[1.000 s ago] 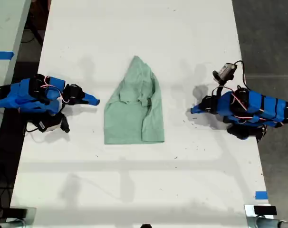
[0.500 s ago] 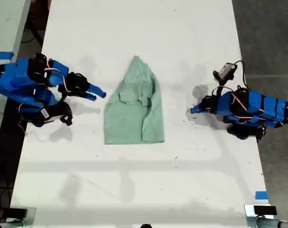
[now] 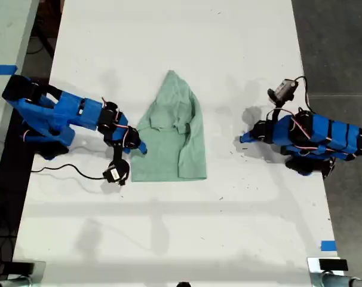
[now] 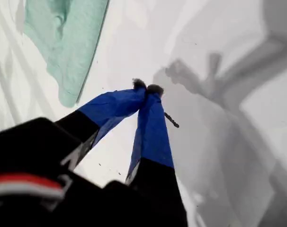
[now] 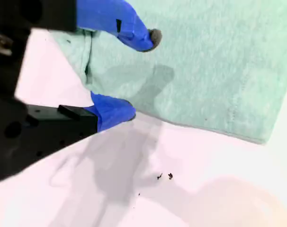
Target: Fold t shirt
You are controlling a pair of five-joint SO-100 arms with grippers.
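The pale mint-green t shirt (image 3: 169, 134) lies flat and wrinkled in the middle of the white table, its point toward the far end. My second gripper (image 3: 140, 146) has reached the shirt's edge on the exterior view's left. It is open (image 5: 141, 78): one finger hovers over the t shirt (image 5: 214, 71) and the other sits at the cloth's edge, on the table. My first gripper (image 3: 244, 139) rests on the exterior view's right, well clear of the shirt. It is shut (image 4: 147, 87) on nothing above bare table, with the t shirt (image 4: 63, 42) a little way beyond it.
The white table (image 3: 181, 227) ends close behind both arm bases. A small camera on a cable (image 3: 114, 173) hangs beside the second arm, just off the shirt's corner. Blue tape (image 3: 328, 245) marks the near edge on the exterior view's right. Dark specks (image 5: 165, 176) dot the table.
The second arm has swung out from the exterior view's left and brought its gripper to the shirt's edge, opening it. The first arm and the shirt have not moved.
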